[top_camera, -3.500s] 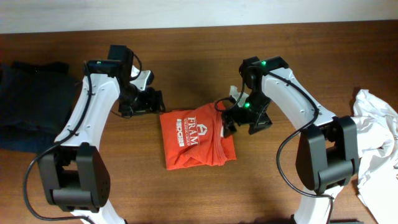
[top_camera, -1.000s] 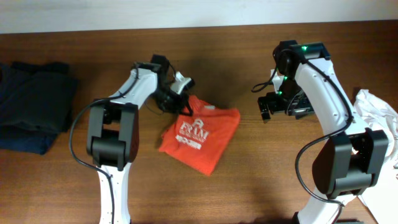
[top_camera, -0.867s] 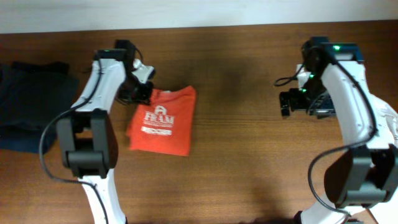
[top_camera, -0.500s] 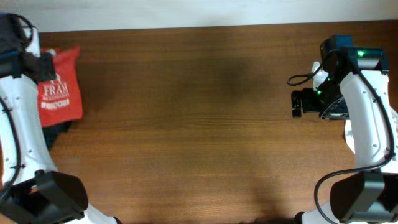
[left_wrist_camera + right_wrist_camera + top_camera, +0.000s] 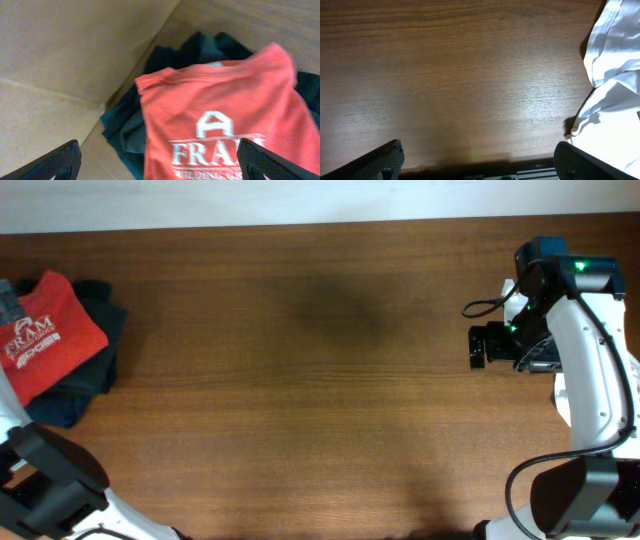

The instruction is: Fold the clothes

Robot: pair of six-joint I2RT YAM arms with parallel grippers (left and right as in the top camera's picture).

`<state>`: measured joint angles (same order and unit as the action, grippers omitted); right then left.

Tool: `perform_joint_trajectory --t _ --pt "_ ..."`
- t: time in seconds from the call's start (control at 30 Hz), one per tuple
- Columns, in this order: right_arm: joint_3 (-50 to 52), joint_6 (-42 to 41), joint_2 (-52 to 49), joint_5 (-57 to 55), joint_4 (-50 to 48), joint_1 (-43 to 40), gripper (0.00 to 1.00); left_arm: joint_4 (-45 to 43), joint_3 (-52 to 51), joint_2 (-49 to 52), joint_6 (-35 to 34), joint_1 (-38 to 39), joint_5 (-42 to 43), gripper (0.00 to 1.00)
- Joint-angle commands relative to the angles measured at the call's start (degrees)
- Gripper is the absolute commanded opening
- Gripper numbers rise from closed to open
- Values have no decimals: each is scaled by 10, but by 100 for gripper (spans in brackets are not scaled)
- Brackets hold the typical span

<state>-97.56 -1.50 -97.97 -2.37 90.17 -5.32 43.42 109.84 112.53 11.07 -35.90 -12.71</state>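
Where the red shirt [image 5: 45, 330] lies: folded with its white logo facing up, on top of the dark clothes pile [image 5: 92, 350] at the far left edge of the table [image 5: 300, 380]. The dark cloth shows past the shirt on the right and below.
State of the left gripper [image 5: 160, 169]: spread wide and holding nothing. Only its two fingertips [image 5: 57, 159] show, at the bottom corners of the left wrist view.
Shirt against those fingertips: it fills only the right part of the gap between them and runs on ahead. The logo sits near the right-hand tip, and the shirt's right edge lies well past it. The left-hand tip touches no cloth; whether cloth touches the right-hand tip cannot be told.
Dark pile from the left wrist: it shows beyond the shirt's far edge and to its left.
State of the right gripper [image 5: 480, 167]: wide open and empty over bare wood on the table's right side, well apart from the shirt.
White garment [image 5: 615, 75]: crumpled at the right edge of the right wrist view, outside the gap between the fingers.
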Motion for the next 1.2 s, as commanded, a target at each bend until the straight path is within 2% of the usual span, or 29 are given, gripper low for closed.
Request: perform_joint_trajectory --t 0.0,0.07,0.13,0.23,0.27,0.3,0.37,0.43,0.47,0.57,0.63,0.7,0.77,0.87,1.03,1.1,1.13,1.17 --pt "-9 0 9 -9 3 0 99 3 24 -6 -14 -9 45 99" --pt "-9 0 9 3 2 -1 99 12 24 -14 -11 21 105 99" --pt "-9 22 9 57 -2 -1 99 64 24 -34 6 109 104 99" --pt "-9 28 9 82 5 -1 99 204 24 -37 5 271 104 99" --pt "-9 28 9 82 5 -1 99 234 24 -37 5 302 104 99" --pt "-9 37 14 82 5 -1 99 303 24 -37 -16 357 99 99" --pt "-8 41 40 82 5 -1 99 379 24 -37 -49 384 100 99" --pt "29 73 118 119 -22 0 99 482 23 -38 -90 391 100 99" --pt "67 73 163 121 -45 0 99 501 12 -53 -103 391 100 99" --pt "219 73 311 141 -118 1 99 442 -106 -207 -116 392 100 99" --pt "285 71 405 161 -139 0 99 370 -217 -363 -116 392 104 99" --pt "290 71 438 157 -135 0 99 324 -292 -482 -115 392 104 99" --pt "290 71 439 157 -135 0 98 308 -314 -560 -115 392 104 99" --pt "290 71 412 157 -135 0 99 308 -314 -608 -115 392 104 99" --pt "293 71 310 156 -147 4 99 308 -314 -611 -115 392 104 99" --pt "297 72 350 140 -164 14 99 308 -314 -611 -115 392 104 99" --pt "308 73 388 140 -208 23 99 308 -314 -611 -115 392 104 99" --pt "348 73 466 132 -295 39 99 308 -314 -611 -115 392 104 99"
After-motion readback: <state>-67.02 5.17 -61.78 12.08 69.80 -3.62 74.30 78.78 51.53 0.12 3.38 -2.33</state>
